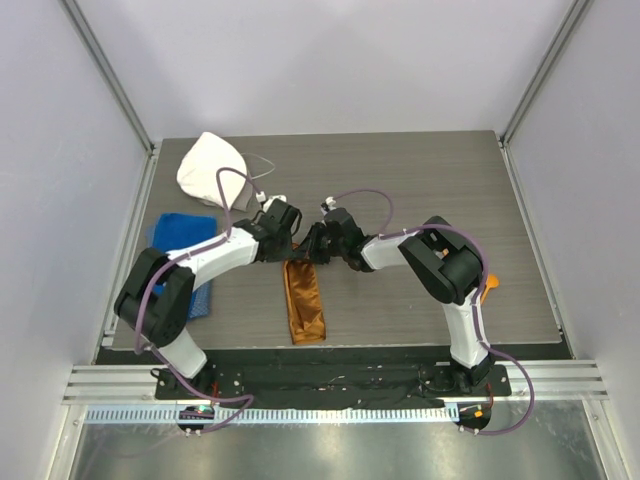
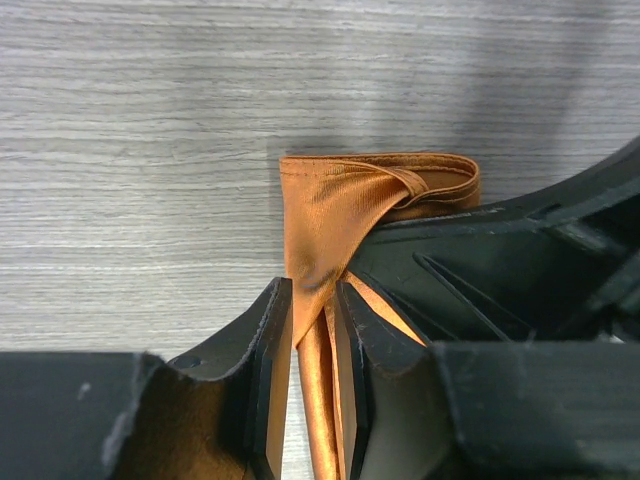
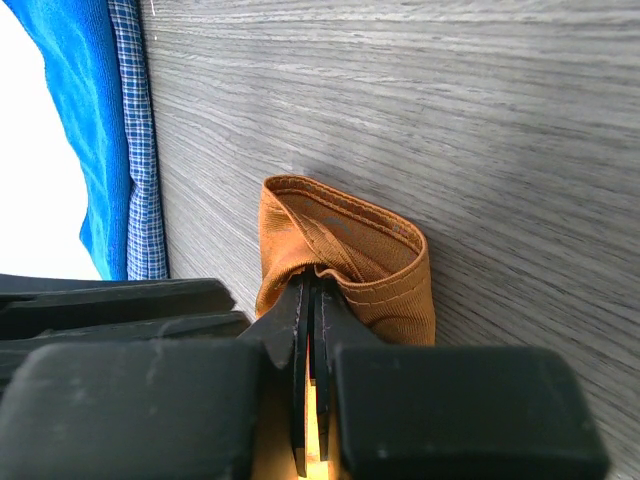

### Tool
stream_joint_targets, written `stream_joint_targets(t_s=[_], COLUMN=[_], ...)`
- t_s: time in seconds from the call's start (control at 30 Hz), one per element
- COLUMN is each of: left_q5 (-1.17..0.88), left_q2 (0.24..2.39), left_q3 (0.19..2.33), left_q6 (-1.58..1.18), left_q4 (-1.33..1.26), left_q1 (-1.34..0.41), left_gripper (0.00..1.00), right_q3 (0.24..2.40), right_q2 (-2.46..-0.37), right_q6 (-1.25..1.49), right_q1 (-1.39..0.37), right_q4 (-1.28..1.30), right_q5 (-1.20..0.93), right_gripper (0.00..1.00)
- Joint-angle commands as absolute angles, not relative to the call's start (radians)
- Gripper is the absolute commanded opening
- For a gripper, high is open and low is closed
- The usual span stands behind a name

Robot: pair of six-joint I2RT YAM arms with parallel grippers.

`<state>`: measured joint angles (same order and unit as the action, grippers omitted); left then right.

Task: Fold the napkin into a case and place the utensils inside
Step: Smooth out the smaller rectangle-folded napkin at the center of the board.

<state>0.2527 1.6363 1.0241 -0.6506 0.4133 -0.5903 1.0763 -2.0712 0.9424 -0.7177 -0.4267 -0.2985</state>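
The rust-orange napkin (image 1: pixel 306 305) lies mid-table as a narrow, long layered strip, the case, running from the grippers toward the near edge. Both grippers meet at its far end. My left gripper (image 1: pixel 297 250) (image 2: pixel 312 290) stands narrowly open with a fold of the napkin (image 2: pixel 330 205) running between its fingers; bare table shows beside the cloth. My right gripper (image 1: pixel 318 245) (image 3: pixel 312 282) is shut on the napkin's (image 3: pixel 350 245) hemmed edge and lifts it into an open loop. Of the utensils, only a small orange piece (image 1: pixel 489 284) shows behind the right arm.
A blue towel (image 1: pixel 180 232) (image 3: pixel 75 100) lies at the left, partly under the left arm. A white rounded cloth cap (image 1: pixel 213 170) sits at the far left corner. Metal posts and white walls enclose the table.
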Motion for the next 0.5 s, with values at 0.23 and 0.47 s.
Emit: stream_joint_targets(t_s=[0.23, 0.47], left_q5=[0.262, 0.284], left_q2=[1.694, 1.645], left_q3=[1.042, 1.022], left_q6=[-0.669, -0.676], left_q4=[0.38, 0.371], left_q1=[-0.598, -0.597], left_gripper=[0.21, 0.08], right_q3=[1.085, 1.086], right_q2=[-2.083, -2.086], right_q6=[0.94, 0.946], right_q1=[-0.715, -0.715], right_q4=[-0.448, -0.449], right_q5=[-0.301, -0.302], right_gripper=[0.01, 0.01])
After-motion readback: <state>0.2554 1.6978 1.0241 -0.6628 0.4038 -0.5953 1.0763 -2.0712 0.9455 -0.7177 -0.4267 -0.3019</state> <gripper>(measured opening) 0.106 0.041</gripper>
